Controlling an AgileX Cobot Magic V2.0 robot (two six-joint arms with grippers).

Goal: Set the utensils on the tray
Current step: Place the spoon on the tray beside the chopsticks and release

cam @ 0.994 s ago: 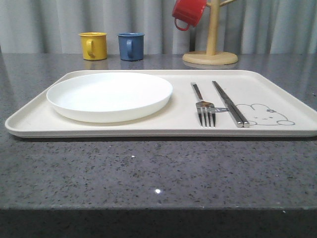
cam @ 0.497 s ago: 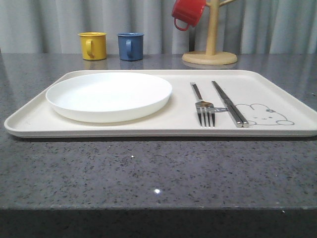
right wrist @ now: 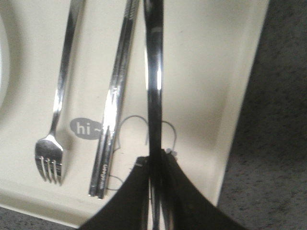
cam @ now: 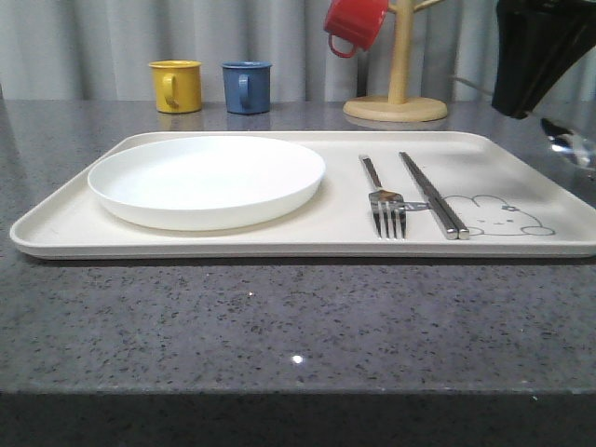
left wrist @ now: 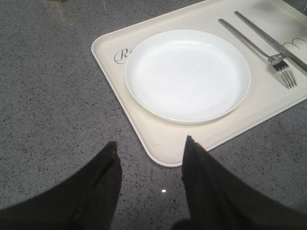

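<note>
The cream tray (cam: 279,239) holds a round white plate (cam: 205,177), a fork (cam: 384,200) and a pair of chopsticks (cam: 430,191). My right gripper (cam: 531,93) hangs over the tray's right end, shut on a metal spoon (cam: 566,142). In the right wrist view the spoon handle (right wrist: 154,72) runs out from the shut gripper (right wrist: 156,155), above the bunny drawing, beside the chopsticks (right wrist: 115,96) and fork (right wrist: 60,96). My left gripper (left wrist: 150,142) is open and holds nothing, above the counter at the tray's near left corner (left wrist: 158,153), close to the plate (left wrist: 187,74).
A yellow mug (cam: 176,86) and a blue mug (cam: 247,87) stand behind the tray. A red mug (cam: 354,23) hangs on a wooden mug tree (cam: 396,102) at the back right. Grey speckled counter (cam: 279,326) lies in front of the tray.
My right gripper, holding the spoon, has come into the front view at the upper right. The tray, plate, fork and chopsticks have not moved.
</note>
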